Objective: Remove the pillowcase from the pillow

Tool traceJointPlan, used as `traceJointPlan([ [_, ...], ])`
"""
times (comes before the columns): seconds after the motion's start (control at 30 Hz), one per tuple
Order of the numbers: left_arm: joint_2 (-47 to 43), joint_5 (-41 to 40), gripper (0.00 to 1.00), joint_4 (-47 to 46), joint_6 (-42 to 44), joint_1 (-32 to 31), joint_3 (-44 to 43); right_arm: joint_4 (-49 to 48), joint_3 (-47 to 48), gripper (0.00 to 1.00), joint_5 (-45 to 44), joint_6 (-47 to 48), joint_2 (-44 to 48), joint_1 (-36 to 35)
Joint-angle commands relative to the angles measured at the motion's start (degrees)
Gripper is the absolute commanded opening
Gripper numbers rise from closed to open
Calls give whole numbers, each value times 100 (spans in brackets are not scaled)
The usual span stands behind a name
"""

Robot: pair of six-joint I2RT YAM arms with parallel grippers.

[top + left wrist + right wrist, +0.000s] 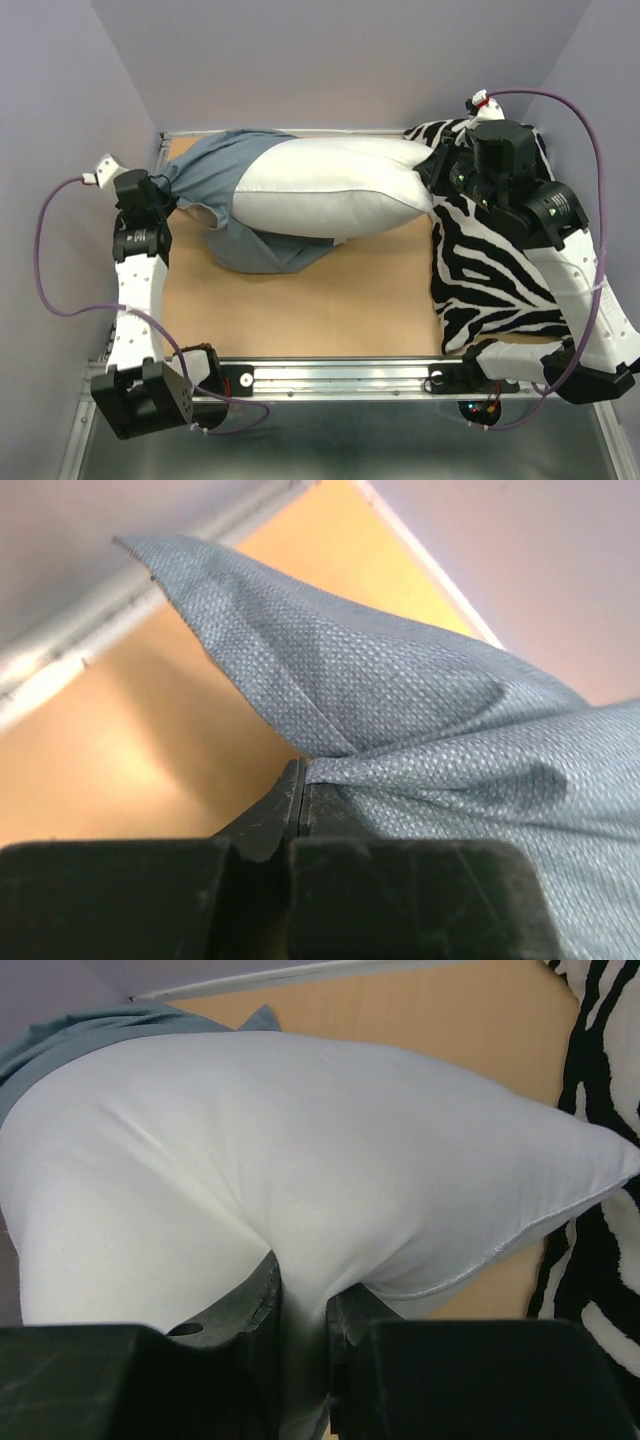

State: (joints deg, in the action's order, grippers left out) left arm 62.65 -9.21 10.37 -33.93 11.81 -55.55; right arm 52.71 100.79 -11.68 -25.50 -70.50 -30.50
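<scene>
1. The pillow [340, 190] is held up above the far table [330, 300], its long axis running 9 to 3 o'clock, and it is mostly bare.
2. The pillowcase [215, 185] bunches over the pillow's 9 o'clock end only.
3. The left gripper [302, 780] is the nearer one to the case. It sits at 9 o'clock, clenched on a fabric fold, arm stretched forward.
4. The right gripper [300, 1295] pinches the pillow's 3 o'clock end, reaching over the zebra cushion [490, 280].
5. I reckon pulling leftward along that axis would free the case.
</scene>
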Motion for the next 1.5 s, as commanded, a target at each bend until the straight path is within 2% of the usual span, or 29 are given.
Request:
traceJointPlan([
  [0.0, -903, -1241, 0, 166, 1246, 235, -974, -542, 328, 1, -1056, 458, 555, 229],
  [0.07, -887, -1521, 0, 674, 1826, -544, -1798, -569, 99, 1, -793, 467, 502, 229],
  [0.1, -843, -1574, 0, 816, 1829, -549, -1801, -569, 3, 1, -722, 484, 450, 220],
  [0.17, -659, -2012, 0, 1193, 2083, -1388, -2458, -612, -182, 1, -564, 484, 371, 229],
  [0.23, -316, -2390, 0, 1642, 2250, -1952, -2845, -647, -524, 1, -336, 476, 213, 220],
  [0.27, -167, -2836, 0, 1974, 2338, -2555, -3265, -778, -795, 1, -65, 467, 177, 229],
  [0.33, 447, -3591, 0, 2345, 2426, -3173, -3916, -937, -1025, 1, 244, 475, 19, 229],
  [0.43, 1675, -3737, 0, 2873, 2733, -3913, -4559, -1069, -1456, 0, 1122, 615, -366, 229],
  [0.47, 1680, -3641, 0, 2874, 2734, -3915, -4657, -1148, -1596, 1, 1281, 625, -455, 229],
  [0.53, 2329, -3588, 0, 2927, 2743, -3994, -4807, -1533, -2157, 1, 1195, 572, -622, 229],
  [0.6, 2732, -3211, 0, 2508, 2891, -3985, -4668, -1798, -2458, 1, 932, 607, -920, 246],
  [0.7, 3434, -2657, 0, 2347, 2937, -3827, -4824, -2071, -2468, 13, 896, 573, -1429, 351],
  [0.73, 3638, -2525, 0, 2381, 2928, -3757, -4947, -2115, -2372, 28, 887, 529, -1545, 395],
  [0.8, 4103, -2270, 6, 2496, 2779, -3608, -5395, -2177, -2056, 49, 738, 370, -1729, 501],
  [0.83, 4184, -2147, 9, 2444, 2761, -3564, -5527, -2221, -1942, 66, 703, 326, -1783, 536],
  [0.87, 4237, -1833, 17, 2365, 2717, -3441, -5554, -2221, -1671, 72, 668, 256, -1809, 658],
  [0.9, 4290, -1699, 20, 2173, 2699, -3388, -5581, -2221, -1529, 80, 632, 203, -1853, 738],
  [0.97, 4395, -1305, 21, 2039, 2673, -3265, -5729, -2221, -1196, 84, 728, 107, -1871, 905],
  [1.07, 4930, -1302, 21, 2547, 2611, -3176, -6572, -2221, -606, 88, 1009, 176, -1713, 1046],
  [1.1, 5106, -1268, 21, 2784, 2602, -3176, -6731, -2238, -526, 89, 1436, 264, -1643, 1046],
  [1.17, 5099, -1215, 22, 2751, 2611, -3176, -6741, -2291, -447, 89, 1895, 509, -1380, 985],
  [1.27, 4950, -1057, 23, 2575, 2576, -3176, -6600, -2432, -710, 91, 2012, 968, -1106, 626],
  [1.37, 4949, -908, 23, 2584, 2514, -3176, -6705, -2432, -1007, 91, 1426, 1660, -931, -217],
  [1.4, 4967, -898, 23, 2627, 2506, -3176, -6758, -2441, -1105, 91, 831, 1732, -835, -681],
  [1.43, 5045, -898, 23, 2680, 2497, -3176, -6854, -2458, -1201, 91, 591, 1767, -747, -885],
  [1.47, 5142, -898, 23, 2855, 2506, -3185, -7125, -2554, -1498, 91, -491, 1898, -398, -1714],
])
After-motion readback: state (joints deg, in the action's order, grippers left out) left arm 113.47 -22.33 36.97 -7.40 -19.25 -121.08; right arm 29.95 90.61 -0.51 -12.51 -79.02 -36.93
